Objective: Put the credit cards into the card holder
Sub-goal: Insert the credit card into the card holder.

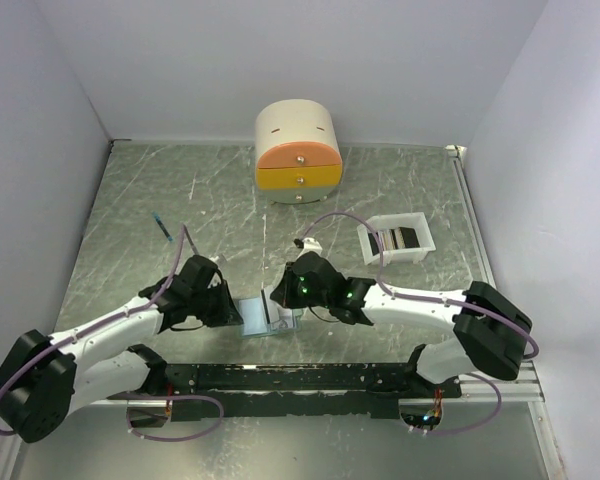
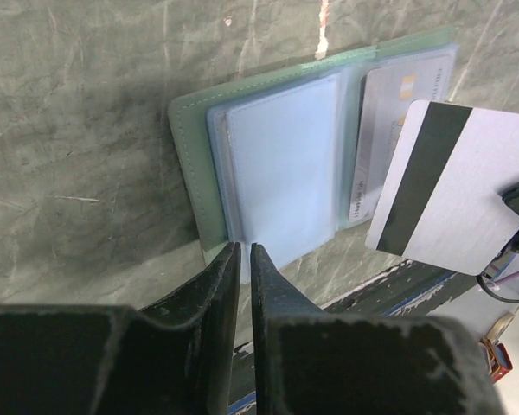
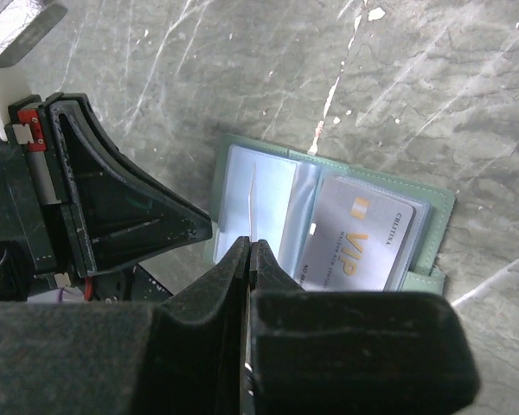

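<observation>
The card holder (image 2: 190, 164) lies open on the table near the front edge, grey-green with pale blue pockets (image 3: 242, 186). A silver VIP credit card (image 3: 359, 246) sits inside its right-hand pocket. My left gripper (image 2: 245, 251) is closed to a thin slit on the near edge of the left pocket leaf. My right gripper (image 3: 249, 246) is shut on a white credit card with a dark stripe (image 2: 454, 186), held on edge just over the holder's right half. In the top view the grippers are apart, the left at the holder's left edge and the right over its right half. More cards (image 1: 400, 238) lie in the white tray.
A white tray (image 1: 423, 243) stands at the right. A round cream-and-orange drawer box (image 1: 298, 150) is at the back. A small blue stick (image 1: 161, 227) lies at the left. A black rail (image 1: 280, 377) runs along the near edge, close to the holder.
</observation>
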